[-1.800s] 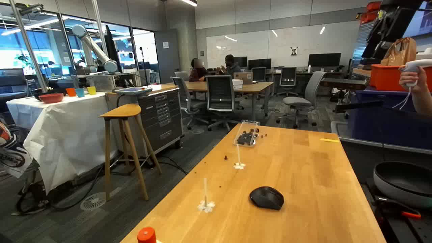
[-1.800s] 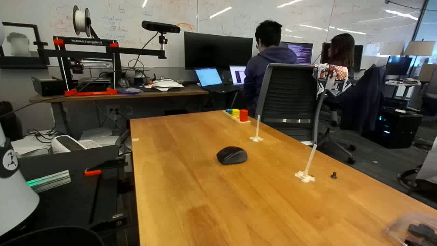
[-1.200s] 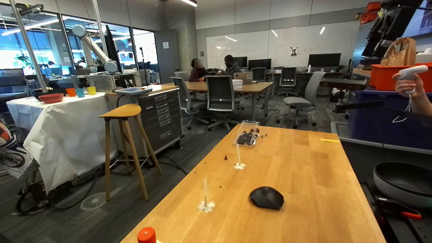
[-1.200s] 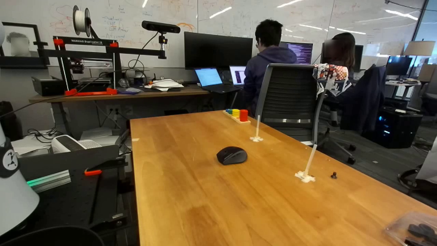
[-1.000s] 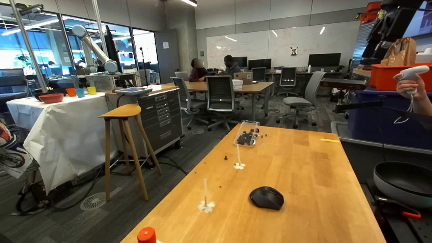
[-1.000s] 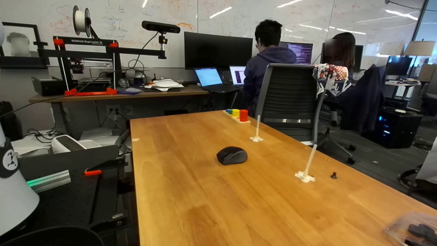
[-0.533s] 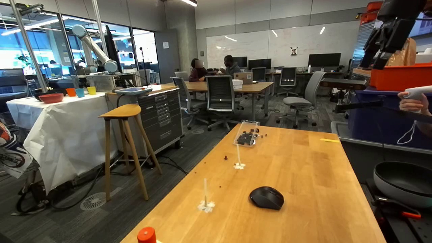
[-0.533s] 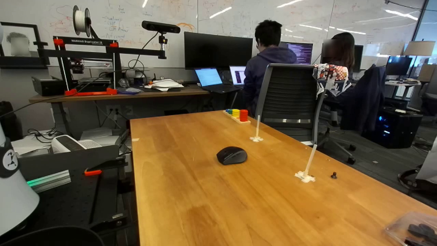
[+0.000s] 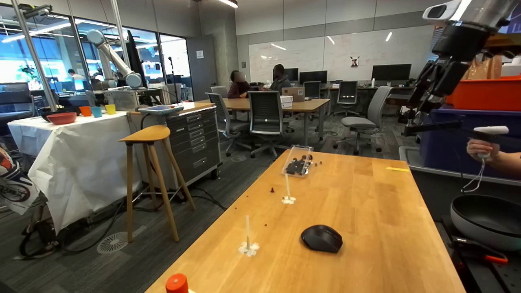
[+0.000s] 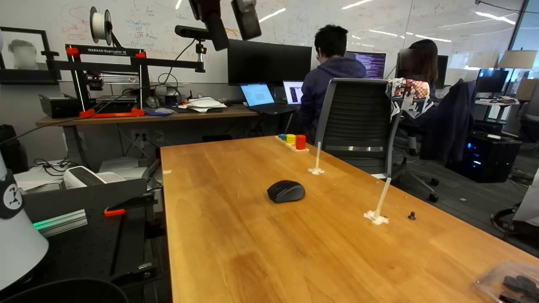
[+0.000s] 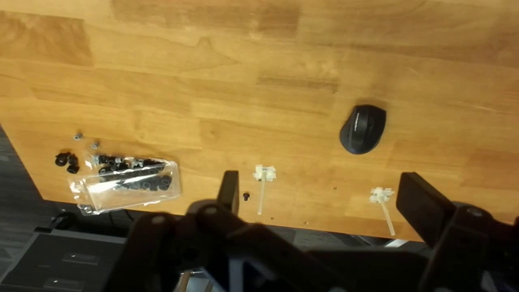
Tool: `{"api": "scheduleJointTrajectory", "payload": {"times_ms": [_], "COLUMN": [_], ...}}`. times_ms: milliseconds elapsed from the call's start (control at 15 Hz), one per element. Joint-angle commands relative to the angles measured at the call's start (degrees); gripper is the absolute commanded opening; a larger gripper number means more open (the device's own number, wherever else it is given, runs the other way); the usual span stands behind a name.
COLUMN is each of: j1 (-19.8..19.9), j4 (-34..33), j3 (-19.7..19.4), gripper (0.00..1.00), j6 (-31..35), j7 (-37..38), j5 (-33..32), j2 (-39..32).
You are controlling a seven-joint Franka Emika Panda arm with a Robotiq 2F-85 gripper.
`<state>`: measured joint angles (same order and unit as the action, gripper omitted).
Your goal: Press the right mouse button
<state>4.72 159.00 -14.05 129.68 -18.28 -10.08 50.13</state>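
Right of centre in the wrist view, the computer mouse (image 11: 359, 136) sits upright on the tabletop (image 11: 227, 97), leaving its right button (image 11: 378, 117), apparently upper right, exposed; empty, wide-gaping jaws hang high, presumably to approach.

My gripper (image 10: 236, 41) hangs at the top edge in an exterior view, upper part cut off, two dark fingers (image 10: 247, 21) apart, well above the table (image 10: 227, 244). Black-and-grey mouse (image 10: 286, 192) flat on the wood, well apart from the gripper. To its right, two pale posts (image 10: 382, 197) on white patches (image 10: 376, 217); I read the far one as near upright, the near one tilted. Small dark piece (image 10: 412, 216) just beside the near one. Clear container (image 10: 497, 275) cut off at lower right, dark bits (image 10: 524, 284) inside. Far end: colored ring toy (image 10: 291, 140). Beyond: grey chair (image 10: 358, 122), person (image 10: 332, 80) in purple, back to me. Left: 3D printer (image 10: 111, 79) on a desk (image 10: 177, 117).
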Motion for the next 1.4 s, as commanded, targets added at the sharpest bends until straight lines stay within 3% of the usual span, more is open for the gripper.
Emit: {"api": "scheduleJointTrajectory", "payload": {"times_ms": [0, 333, 800, 1133, 1333], "j1": [-0.9, -3.4, -6.5, -5.4, -3.2], "j4": [-0.1, 0.0, -0.8, -3.3, -6.1], "j3": [-0.6, -1.0, 2.2, 7.6, 10.9], "gripper": [1.00, 1.00, 1.00, 1.00, 1.00], "j6": [8.1, 15.1, 24.7, 31.3, 30.9], "j7": [0.0, -0.5, 0.7, 5.4, 12.6], "j5": [1.3, 6.1, 10.2, 7.1, 0.6], "j2": [-6.6, -16.7, -32.3, -42.8, -48.2]}}
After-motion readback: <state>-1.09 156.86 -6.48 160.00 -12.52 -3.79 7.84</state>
